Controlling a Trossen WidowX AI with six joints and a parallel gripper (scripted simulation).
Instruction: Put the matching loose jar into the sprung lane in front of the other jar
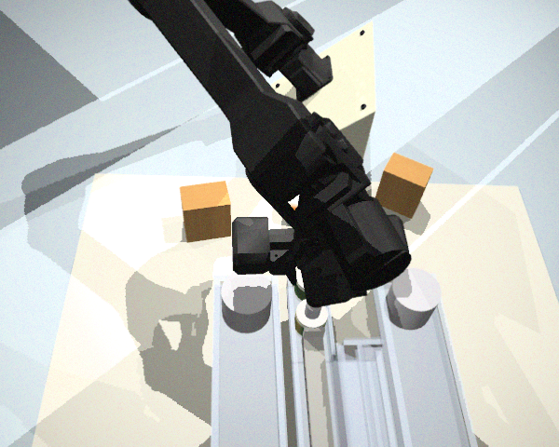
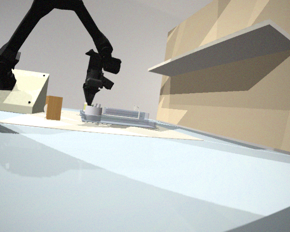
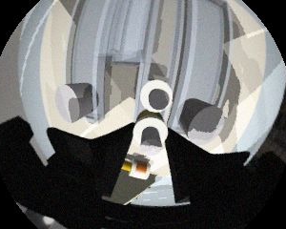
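Note:
My gripper point(image 2: 89, 104) point(image 3: 150, 128) is shut on a white-lidded jar point(image 1: 299, 291) point(image 3: 150, 123) at the front end of the narrow sprung lane. In the top view the wrist hides the fingertips and most of this jar, and a green part of its side shows. The lane jar point(image 1: 311, 315) point(image 3: 156, 96) has the same kind of white lid and stands directly behind it in the lane. The two lids lie close together in the wrist view; contact is unclear. The pusher plate point(image 1: 313, 332) is behind the lane jar. The front stop and the held jar's base are hidden.
Grey cylinders point(image 1: 246, 307) point(image 1: 412, 300) stand in the wider lanes on both sides. Wooden blocks point(image 1: 206, 216) point(image 1: 404, 184) stand in front of the lanes. A white-and-orange jar point(image 3: 140, 168) with yellow beside it shows beyond the fingers. A shelf point(image 2: 222, 53) juts from the wall.

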